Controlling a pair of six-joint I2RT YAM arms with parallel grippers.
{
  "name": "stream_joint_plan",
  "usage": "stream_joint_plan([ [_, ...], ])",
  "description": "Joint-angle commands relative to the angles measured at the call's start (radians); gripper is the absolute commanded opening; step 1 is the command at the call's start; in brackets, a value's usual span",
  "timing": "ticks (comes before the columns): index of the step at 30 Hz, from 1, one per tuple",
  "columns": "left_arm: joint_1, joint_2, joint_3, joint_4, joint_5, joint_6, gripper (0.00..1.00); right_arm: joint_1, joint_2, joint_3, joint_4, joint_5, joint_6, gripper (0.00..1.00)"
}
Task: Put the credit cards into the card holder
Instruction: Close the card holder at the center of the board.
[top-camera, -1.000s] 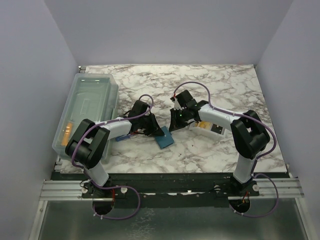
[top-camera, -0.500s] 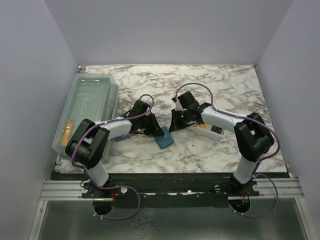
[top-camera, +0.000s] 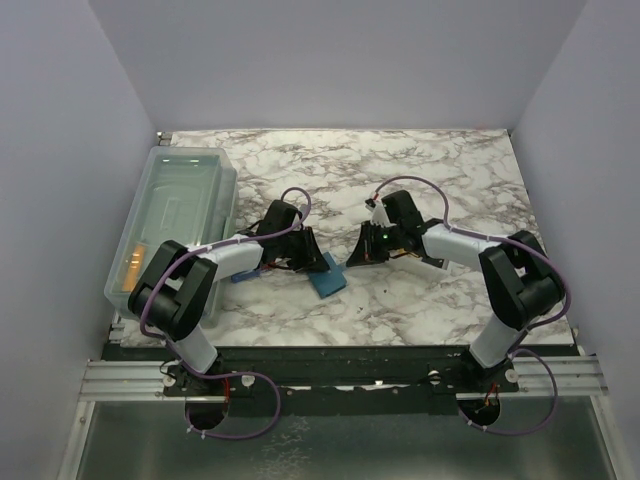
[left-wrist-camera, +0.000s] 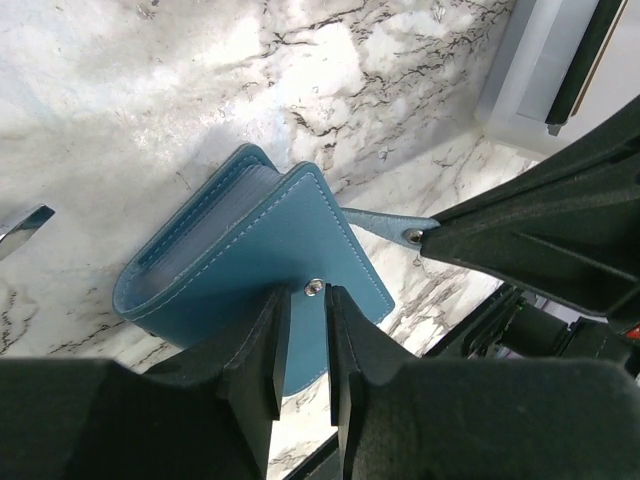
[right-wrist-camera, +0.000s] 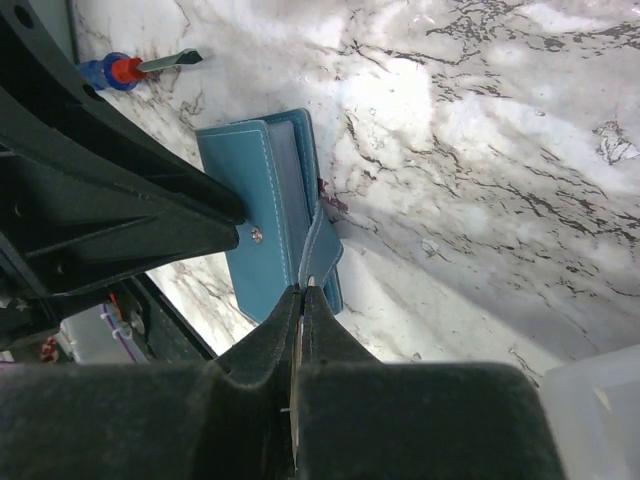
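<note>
The teal-blue card holder (top-camera: 328, 280) lies half open on the marble between the two grippers. It shows in the left wrist view (left-wrist-camera: 240, 260) and the right wrist view (right-wrist-camera: 250, 180). My left gripper (left-wrist-camera: 308, 295) is nearly shut. Its tips press on the holder's cover by the snap, and nothing is pinched between them. It shows from above (top-camera: 310, 262). My right gripper (right-wrist-camera: 303, 288) is shut on the end of the holder's snap tab (left-wrist-camera: 385, 222). It shows from above (top-camera: 356, 255).
A shallow white tray (top-camera: 425, 262) lies under the right forearm, with an orange card edge (left-wrist-camera: 600, 50) in it. A large clear bin (top-camera: 180, 215) stands at the left. A red-and-blue screwdriver (right-wrist-camera: 130, 70) lies left of the holder.
My right arm has swung right and lower, and its gripper has drawn the holder's tab to the right. The left gripper and the holder have stayed put.
</note>
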Motion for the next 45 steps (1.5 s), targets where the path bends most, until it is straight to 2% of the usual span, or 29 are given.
stream_joint_plan([
  [1,0.002,0.012,-0.038,-0.115,-0.100,0.088,0.30,-0.023,-0.037,-0.033,0.124,-0.108,0.019,0.00],
  [12,-0.012,0.079,-0.025,-0.115,-0.086,0.093,0.34,-0.028,-0.013,-0.027,0.200,-0.200,-0.001,0.00],
  [16,-0.015,0.094,-0.020,-0.112,-0.098,0.084,0.29,-0.027,0.005,-0.026,0.209,-0.249,-0.010,0.00],
  [21,-0.015,0.069,-0.019,-0.112,-0.092,0.078,0.27,-0.027,-0.018,-0.013,0.118,-0.141,-0.034,0.00],
  [22,-0.015,0.057,-0.019,-0.112,-0.083,0.074,0.29,-0.027,-0.032,0.001,0.077,-0.114,-0.050,0.03],
  [23,-0.014,0.046,-0.018,-0.113,-0.070,0.070,0.31,-0.028,-0.042,0.019,0.031,-0.084,-0.067,0.11],
  [24,-0.014,0.035,-0.015,-0.114,-0.055,0.065,0.34,-0.027,-0.046,0.041,-0.008,-0.058,-0.081,0.14],
  [26,-0.012,0.012,0.001,-0.120,-0.022,0.051,0.37,-0.025,-0.031,0.097,-0.112,-0.010,-0.125,0.16],
  [30,0.011,-0.011,0.049,-0.132,0.065,0.016,0.37,-0.008,0.005,0.149,-0.200,0.034,-0.176,0.25],
  [32,0.026,-0.016,0.069,-0.132,0.085,0.007,0.33,0.003,0.012,0.158,-0.208,0.048,-0.185,0.29],
  [37,0.049,0.026,0.111,-0.132,0.094,0.020,0.25,0.021,0.039,0.189,-0.240,0.090,-0.195,0.35],
  [45,0.049,0.115,0.124,-0.085,0.100,0.016,0.23,0.056,0.077,0.238,-0.268,0.130,-0.204,0.36],
])
